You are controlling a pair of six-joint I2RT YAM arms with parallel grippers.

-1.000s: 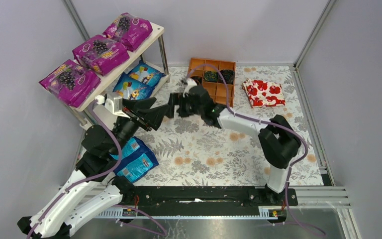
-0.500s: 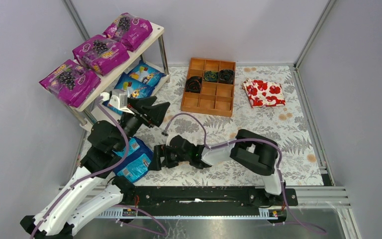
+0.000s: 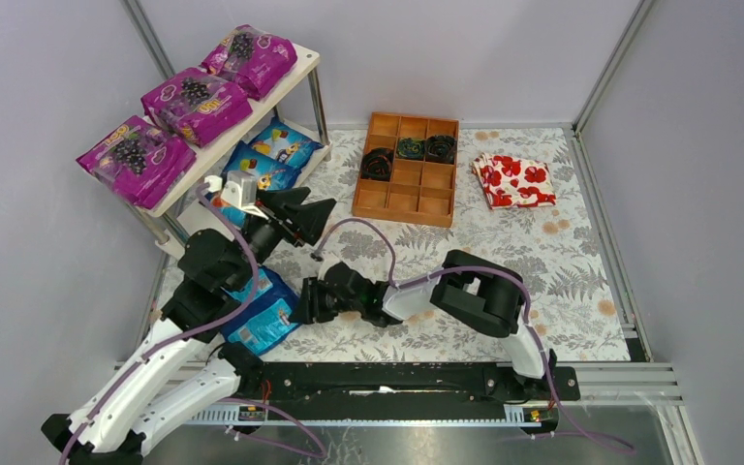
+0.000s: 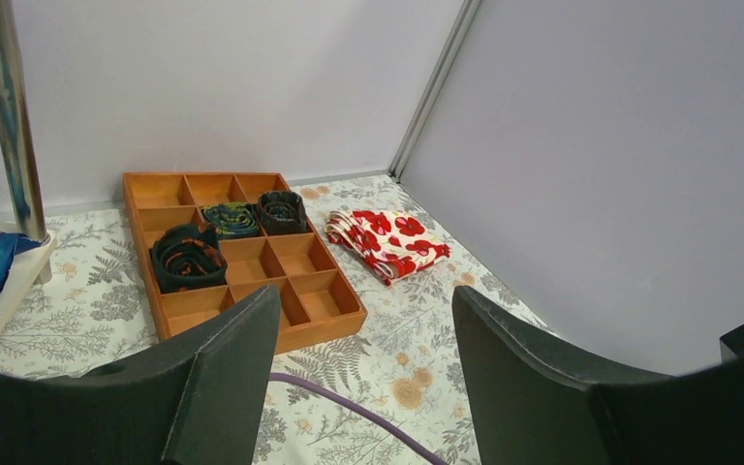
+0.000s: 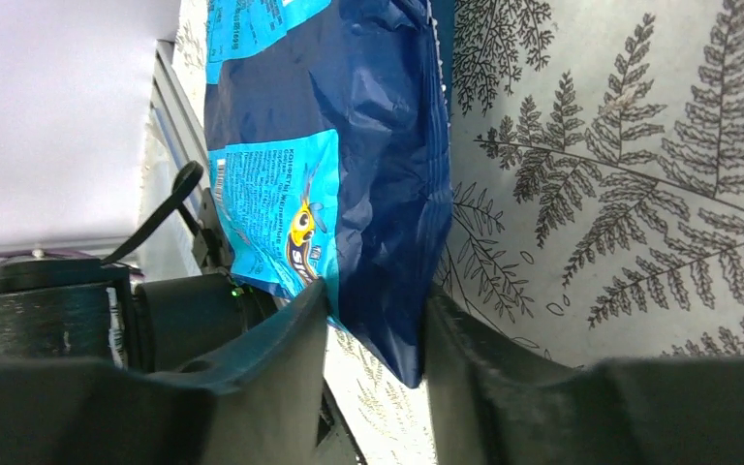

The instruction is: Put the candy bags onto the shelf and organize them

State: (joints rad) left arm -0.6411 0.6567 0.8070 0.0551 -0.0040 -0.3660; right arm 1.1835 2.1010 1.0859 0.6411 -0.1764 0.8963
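Blue candy bag (image 5: 368, 145) corner pinched in R tool (image 5: 378, 295); L tool (image 4: 366, 295) spread, empty.

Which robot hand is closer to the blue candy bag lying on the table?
Right. The right gripper has its fingers on both sides of the blue candy bag at its corner. The left gripper is farther back, open beside the shelf, apart from the bag.

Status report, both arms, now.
Left gripper open, empty. Right gripper astride edge of blue candy bag on table, grip unconfirmed. Left arm stands between bag and shelf.
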